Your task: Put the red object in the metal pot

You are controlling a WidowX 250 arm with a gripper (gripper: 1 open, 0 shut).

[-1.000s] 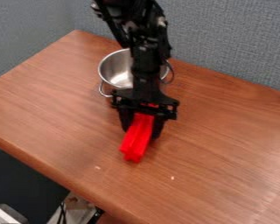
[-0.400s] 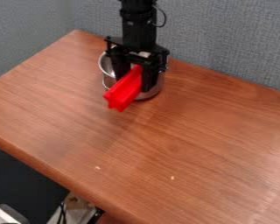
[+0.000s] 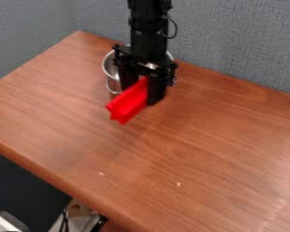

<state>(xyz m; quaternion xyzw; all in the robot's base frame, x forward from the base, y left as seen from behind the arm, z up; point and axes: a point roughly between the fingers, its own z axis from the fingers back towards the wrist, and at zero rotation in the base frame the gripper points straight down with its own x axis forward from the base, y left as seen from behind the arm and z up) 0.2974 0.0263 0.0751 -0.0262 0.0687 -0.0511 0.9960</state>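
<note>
The red object [image 3: 130, 101] is a bright red bar held off the wooden table [image 3: 208, 172], its near end pointing down and toward the front left. My gripper [image 3: 145, 80] is shut on its upper end, one black finger on each side. The metal pot [image 3: 115, 71] stands right behind the gripper, mostly hidden by it; only its shiny left wall and rim show. The bar hangs in front of the pot, not inside it.
The brown table slants away, with its front-left edge near the bottom left. A grey wall stands behind the pot. Dark floor and some cables show below the table's edge.
The gripper has lifted the red bar off the table and carried it back toward the pot. Since the middle frame it has shifted slightly to the right and down.
</note>
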